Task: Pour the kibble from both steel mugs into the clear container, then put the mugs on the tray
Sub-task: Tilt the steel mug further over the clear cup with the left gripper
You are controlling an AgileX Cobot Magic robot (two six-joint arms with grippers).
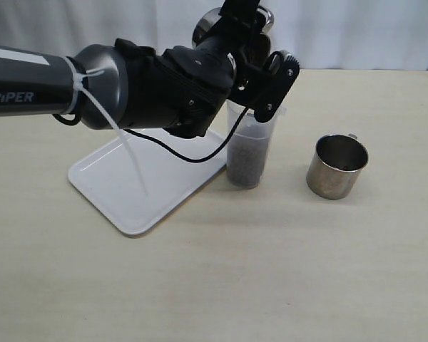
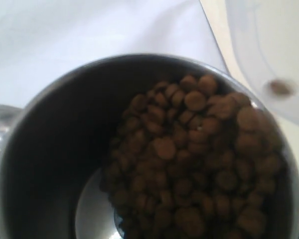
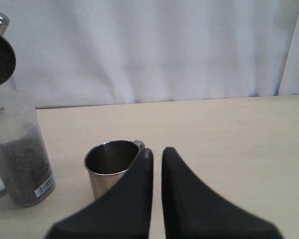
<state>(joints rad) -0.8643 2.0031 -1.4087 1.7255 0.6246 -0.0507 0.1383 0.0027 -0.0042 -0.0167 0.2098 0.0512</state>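
My left gripper (image 1: 237, 30) is shut on a steel mug (image 2: 45, 149), raised and tipped over the clear container (image 1: 251, 146); its fingers are hidden by the gripper's own body. Kibble (image 2: 189, 159) is piled toward the mug's lower lip, and one pellet (image 2: 280, 88) is falling beside the container's rim. The container holds kibble (image 1: 246, 160) to above half its height. The second steel mug (image 1: 337, 167) stands upright and empty to the right of the container. In the right wrist view my right gripper (image 3: 156, 152) is shut and empty, well short of that mug (image 3: 107, 167). The white tray (image 1: 121, 192) lies left of the container.
A black cable (image 1: 192, 153) hangs from the left arm over the tray's far corner. A white curtain (image 3: 149, 45) closes off the back of the table (image 1: 271, 271).
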